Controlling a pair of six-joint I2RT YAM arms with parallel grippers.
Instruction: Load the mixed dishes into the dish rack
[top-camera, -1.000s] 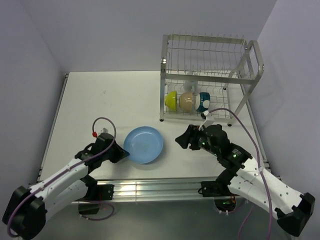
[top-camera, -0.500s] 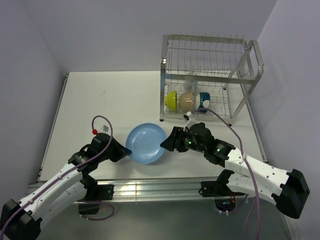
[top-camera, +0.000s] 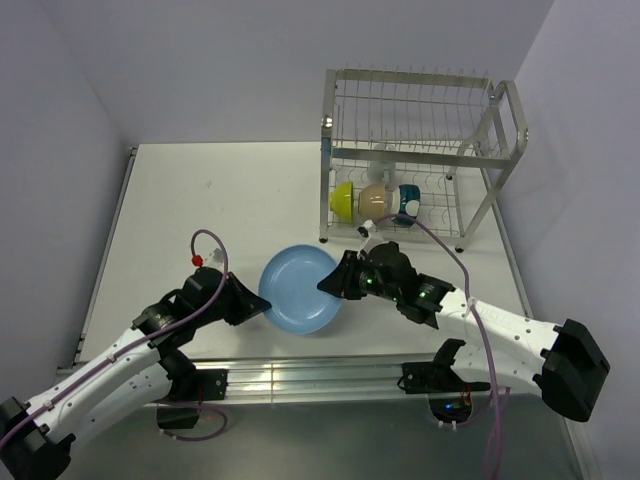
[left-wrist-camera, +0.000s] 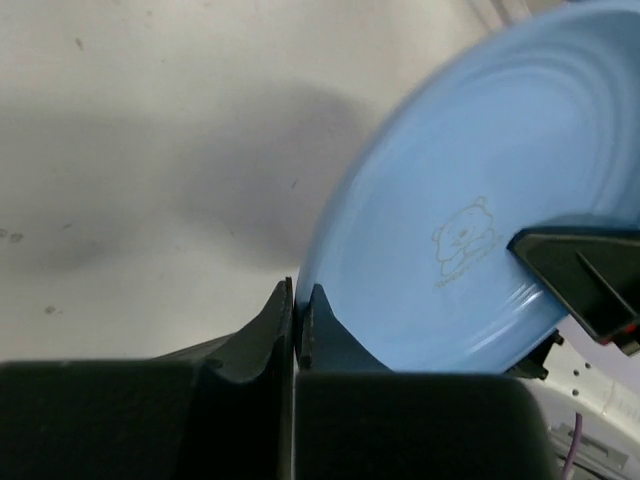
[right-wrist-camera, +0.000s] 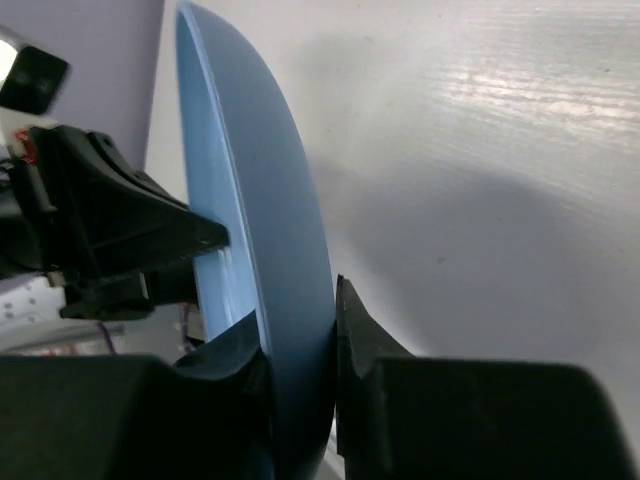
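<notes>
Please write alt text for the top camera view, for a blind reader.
The left hand and right hand grip a blue plate by opposite edges over a white table. Behind, a wire rack holds a green bowl, cream bowl and dark bowl.

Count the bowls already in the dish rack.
3, side by side on the lower shelf of the silver wire dish rack: lime-green bowl left, cream bowl middle, dark bowl with white inside right. Others could be hidden behind them.

White arms (top-camera: 110, 365), black joints (top-camera: 570, 365), purple cables (top-camera: 207, 234), red connector (top-camera: 197, 261)
</notes>
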